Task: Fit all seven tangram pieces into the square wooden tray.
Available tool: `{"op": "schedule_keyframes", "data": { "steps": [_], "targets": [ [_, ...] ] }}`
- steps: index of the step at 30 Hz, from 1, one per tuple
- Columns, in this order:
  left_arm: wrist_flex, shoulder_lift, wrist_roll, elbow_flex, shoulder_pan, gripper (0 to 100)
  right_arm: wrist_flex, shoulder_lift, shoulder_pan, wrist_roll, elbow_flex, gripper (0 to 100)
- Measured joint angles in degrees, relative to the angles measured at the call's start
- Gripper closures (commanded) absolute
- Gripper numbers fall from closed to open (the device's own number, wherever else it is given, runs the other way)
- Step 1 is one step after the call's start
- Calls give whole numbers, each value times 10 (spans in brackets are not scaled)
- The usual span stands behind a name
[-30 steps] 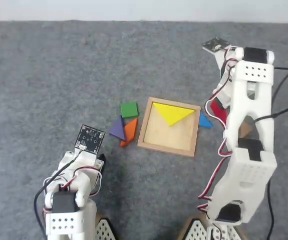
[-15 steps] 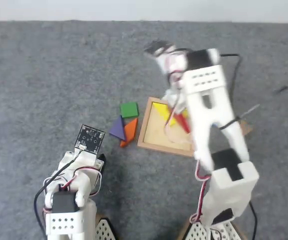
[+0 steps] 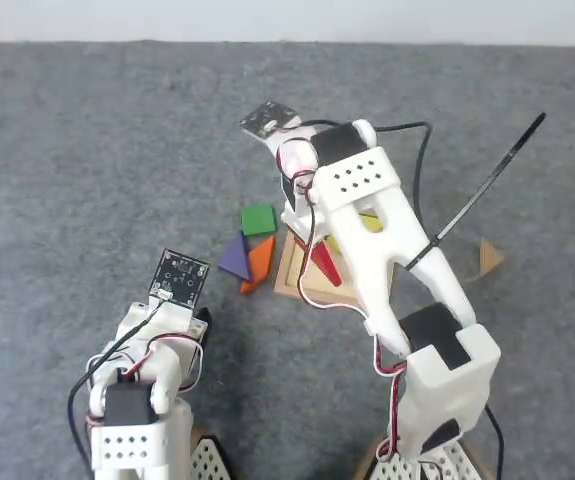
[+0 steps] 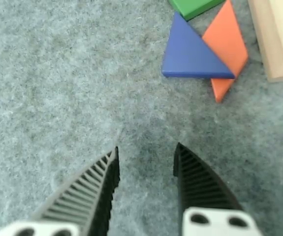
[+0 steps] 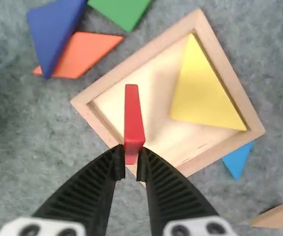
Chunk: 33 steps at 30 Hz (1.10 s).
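Red piece (image 5: 133, 118), turned on edge, is pinched tight in the right tool (image 5: 128, 160) over the left part of the wooden tray (image 5: 131, 65). A yellow triangle (image 5: 205, 96) lies flat along the tray's far side. Left of the tray lie a green square (image 5: 119, 10), a violet triangle (image 5: 52, 27) and an orange parallelogram (image 5: 79, 54) (the last two touching). The left tool (image 4: 146, 150) hovers over the grey surface (image 4: 43, 73) near them, parted and empty.

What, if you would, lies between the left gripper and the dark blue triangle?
Bare carpet lies between left gripper and dark blue triangle, per left wrist view.
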Motion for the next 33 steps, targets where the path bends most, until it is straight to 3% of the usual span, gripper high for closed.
{"op": "schedule_keyframes", "data": {
  "steps": [11,24,33],
  "targets": [
    [0,0,0,0,0,830,0,0,11,-101,0,976],
    [0,0,0,0,0,830,0,16,81,-105,0,976],
    [0,0,0,0,0,830,-32,45,26,-105,1,975]
  ]
}}
